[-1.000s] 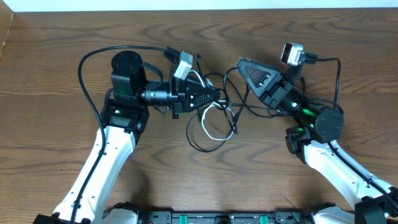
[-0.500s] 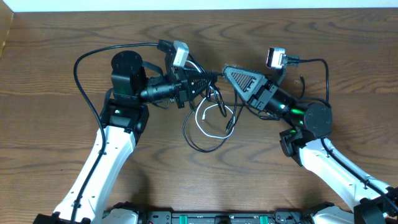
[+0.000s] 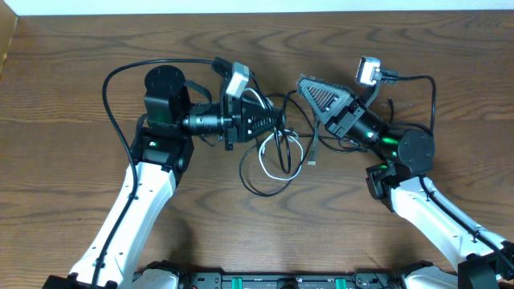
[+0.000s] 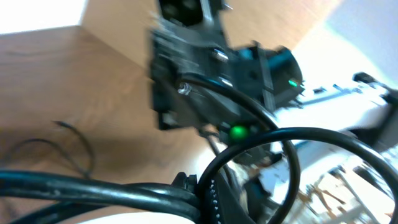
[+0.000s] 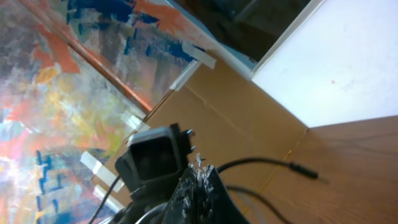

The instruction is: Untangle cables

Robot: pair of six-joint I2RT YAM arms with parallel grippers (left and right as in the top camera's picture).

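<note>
Overhead view: the cables (image 3: 259,186), a loose knot of thin black cords with one white strand (image 3: 279,174) looped through it, hang partly raised above the wooden surface (image 3: 80,80) between the two arms. The left pincer (image 3: 277,122) reaches in sideways from the left and sits at the upper left edge of the tangle. Several black loops run over and around its tip. Whether its fingers are clamped on a cord or merely resting among the strands cannot be told, since cords and dark housing merge there. The right pincer (image 3: 303,82) points up and to the left, raised just beside the tangle's upper right edge. It is seen side-on as a dark wedge, so its state cannot be told either. A black cord arcs from the knot toward it, but contact is unclear. One small plug (image 3: 313,163) hangs in the air at the right of the loops, just below the right pincer.

The left wrist view is blurred. Dark cords (image 4: 93,190) cross the bottom of the frame, a thin black loop (image 4: 78,144) shows against the wood beyond, and the right arm (image 4: 211,74) fills the background.

In the right wrist view, one textured fingertip (image 5: 199,190) rises at the bottom edge. A thin black cord ending in a slim plug (image 5: 305,168) hangs just to its right.
</note>
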